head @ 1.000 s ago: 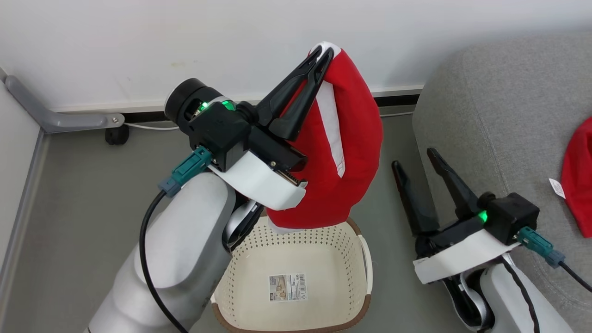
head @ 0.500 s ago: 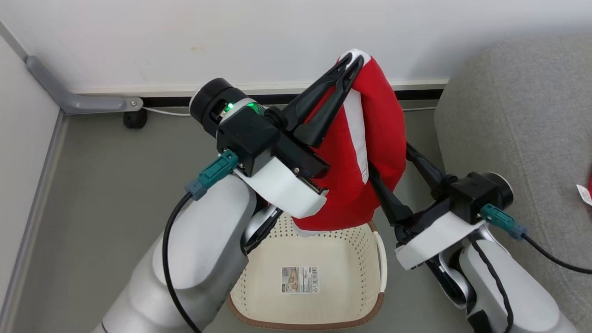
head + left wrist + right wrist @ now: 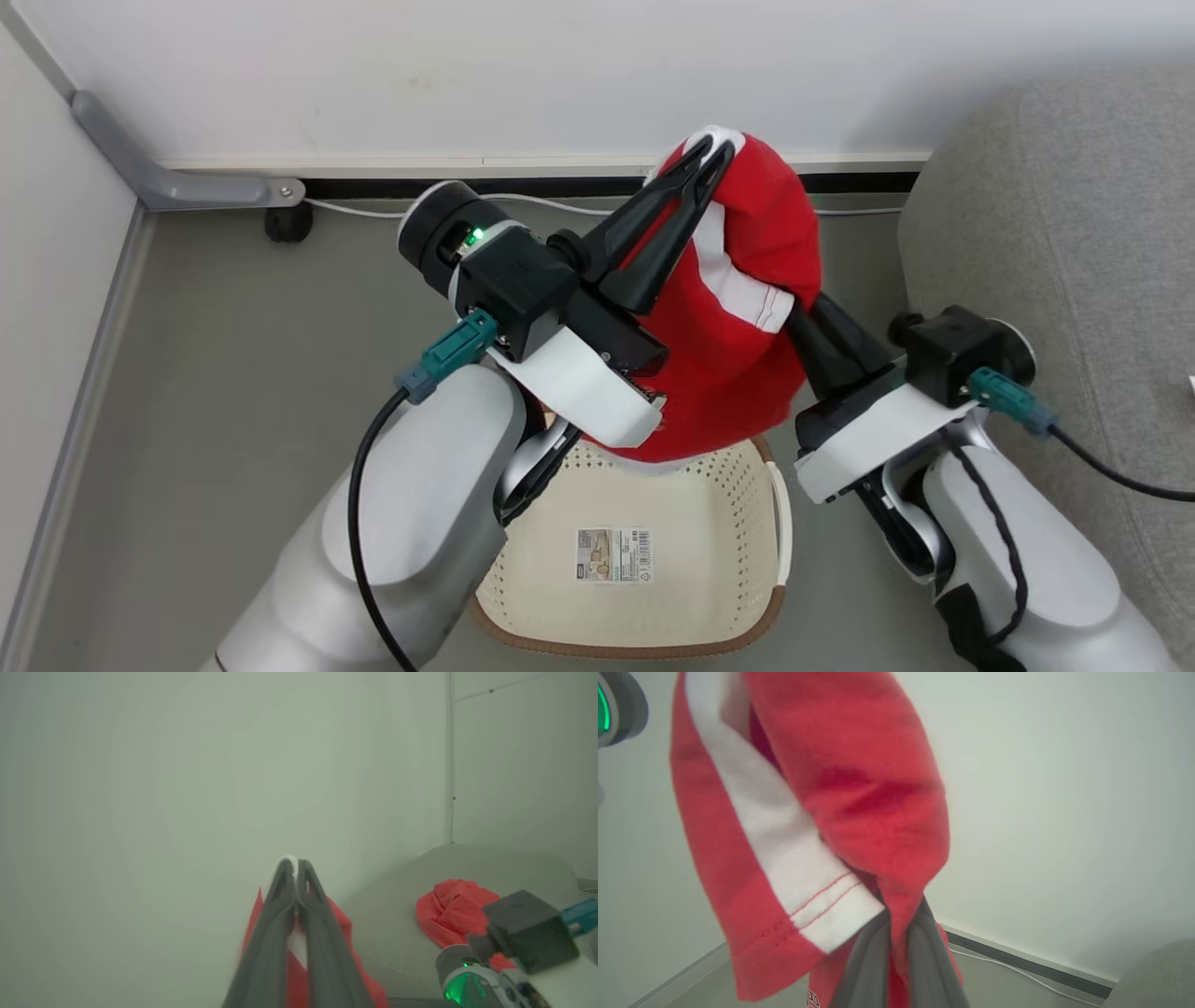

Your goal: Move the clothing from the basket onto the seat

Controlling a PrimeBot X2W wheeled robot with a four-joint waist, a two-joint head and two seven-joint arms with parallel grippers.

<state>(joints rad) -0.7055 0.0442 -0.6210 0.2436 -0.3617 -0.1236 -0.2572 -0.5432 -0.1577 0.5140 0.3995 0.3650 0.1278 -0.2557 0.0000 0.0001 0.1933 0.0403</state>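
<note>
Above the basket [image 3: 773, 597], left end effector [image 3: 714, 154] and right end effector [image 3: 896, 947] both pinch the red garment [image 3: 738, 373] tight, spreading it for the seat [image 3: 1074, 233].

Head camera looks steeply down; both wrist cameras closely share the clothing [image 3: 859, 788].

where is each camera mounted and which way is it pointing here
Head: on the head, facing down at floor, basket and seat; left hand and right hand, both shut on the garment, with their forearms.
Left wrist: on the left arm, facing along its fingers to the wall; the right arm's wrist low right.
Right wrist: on the right arm, facing along its fingers into the garment.
Shared: head and left wrist views both show the seat.
</note>
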